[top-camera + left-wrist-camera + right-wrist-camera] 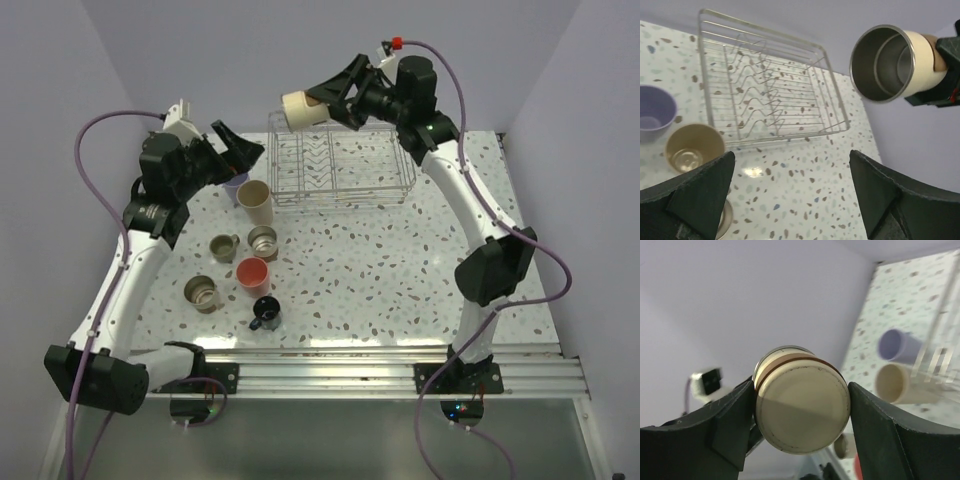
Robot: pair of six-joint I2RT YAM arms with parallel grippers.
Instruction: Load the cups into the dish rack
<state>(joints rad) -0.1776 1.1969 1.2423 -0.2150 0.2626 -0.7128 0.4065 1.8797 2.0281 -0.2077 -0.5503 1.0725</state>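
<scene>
**Cup in transfer.** I am holding a cream cup (298, 110) with a steel-lined interior in the air, above the far left corner of the dish rack (345, 199) and not touching it. Its long axis is lying roughly level. The mouth is pointing left, toward the left arm, and the flat base is facing back along the right arm. The right fingers (801, 412) are clamping it across the wall, one on each side.

**Progress.** I am judging the task as barely begun. The rack is showing no cups between its prongs. The lavender cup (236, 184), beige tumbler (254, 200), coral tumbler (252, 273), black mug (265, 313) and grey cups (263, 240) are all standing mouth-up on the counter (390, 270), left of and in front of the rack.

**Left arm.** The left fingers (695, 195) are spreading wide and carrying nothing, above the lavender and beige cups.
</scene>
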